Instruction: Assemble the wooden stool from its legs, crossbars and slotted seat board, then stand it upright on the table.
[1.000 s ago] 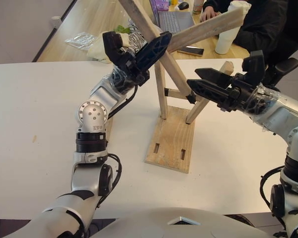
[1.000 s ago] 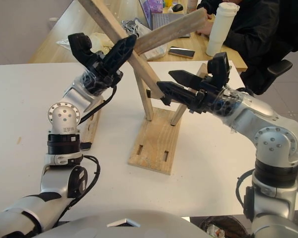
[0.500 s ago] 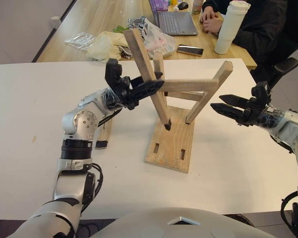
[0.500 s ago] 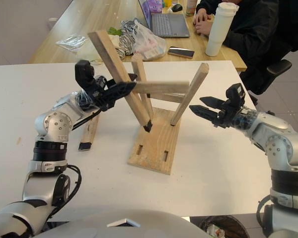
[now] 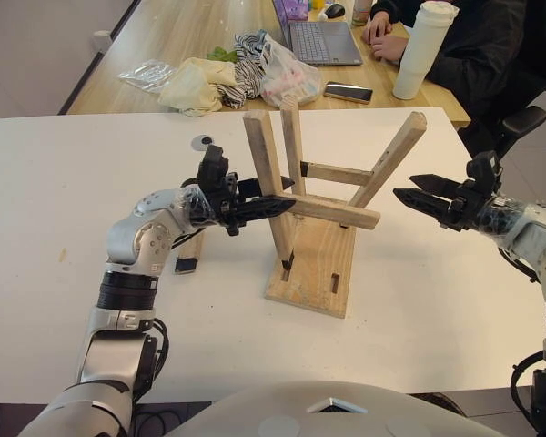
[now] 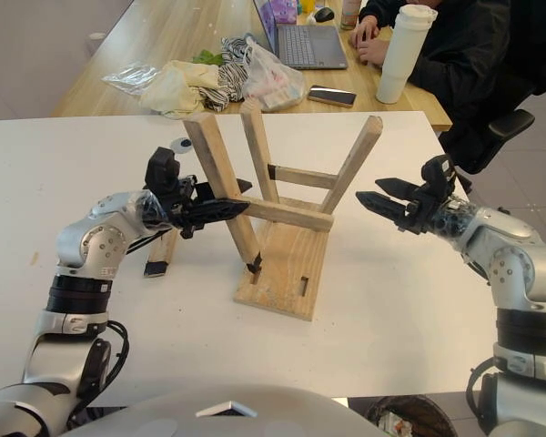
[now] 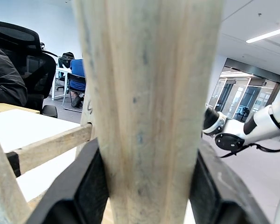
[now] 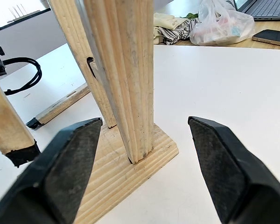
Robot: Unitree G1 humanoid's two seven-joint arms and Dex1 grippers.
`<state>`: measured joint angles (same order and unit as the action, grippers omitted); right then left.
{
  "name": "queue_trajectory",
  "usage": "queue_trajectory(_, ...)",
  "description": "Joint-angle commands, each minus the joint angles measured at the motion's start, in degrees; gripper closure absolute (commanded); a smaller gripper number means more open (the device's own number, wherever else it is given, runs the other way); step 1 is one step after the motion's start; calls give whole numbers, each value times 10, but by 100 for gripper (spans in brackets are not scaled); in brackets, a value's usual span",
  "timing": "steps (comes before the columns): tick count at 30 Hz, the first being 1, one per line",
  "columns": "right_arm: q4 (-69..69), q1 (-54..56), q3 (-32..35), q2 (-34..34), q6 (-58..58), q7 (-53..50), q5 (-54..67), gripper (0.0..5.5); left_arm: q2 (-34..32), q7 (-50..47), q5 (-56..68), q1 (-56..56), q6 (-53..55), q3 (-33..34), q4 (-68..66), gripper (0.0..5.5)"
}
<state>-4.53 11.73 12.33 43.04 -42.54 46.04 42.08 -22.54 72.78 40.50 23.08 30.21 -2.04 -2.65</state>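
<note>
The slotted seat board (image 5: 320,258) lies flat on the white table. At its far end stand an upright leg (image 5: 293,146) and a tilted leg (image 5: 391,157), joined by a crossbar (image 5: 335,173). My left gripper (image 5: 285,194) is shut on a third leg (image 5: 266,164) that carries a second crossbar (image 5: 337,213). This leg's black foot (image 5: 286,265) hangs above the board, near a near slot. In the left wrist view the leg (image 7: 149,112) sits clamped between the fingers (image 7: 79,191). My right gripper (image 5: 407,187) hangs open to the right of the stool, touching nothing.
A loose wooden piece (image 5: 192,250) lies on the table beside my left arm. Behind the white table, a wooden table holds a laptop (image 5: 323,41), a phone (image 5: 348,92), a white bottle (image 5: 416,50) and bags (image 5: 287,80). A person sits there.
My left gripper has brought the leg with its crossbar down from high above until its foot is a little above the board. The right gripper drew back to the right, away from the stool.
</note>
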Motion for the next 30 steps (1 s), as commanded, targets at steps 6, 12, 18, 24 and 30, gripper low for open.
queue_trajectory(6, -29, 3, 7, -11, -2, -5, 2, 212, 10, 15, -49, -22, -68, -29, -17, 342)
queue_trajectory(12, -15, 16, -4, -16, -4, 2, -1, 212, 8, 14, -57, -38, -84, -36, -8, 342)
queue_trajectory(18, -13, 19, -6, -21, -5, 4, -5, 212, -3, 21, -65, -38, -94, -39, -10, 342)
queue_trajectory(24, -12, 21, -7, -23, -3, 4, -6, 212, -5, 30, -84, -43, -120, -49, -17, 342)
queue_trajectory(30, -18, 16, -1, -20, -5, 3, -3, 212, -13, 49, -109, -71, -158, -74, -20, 342)
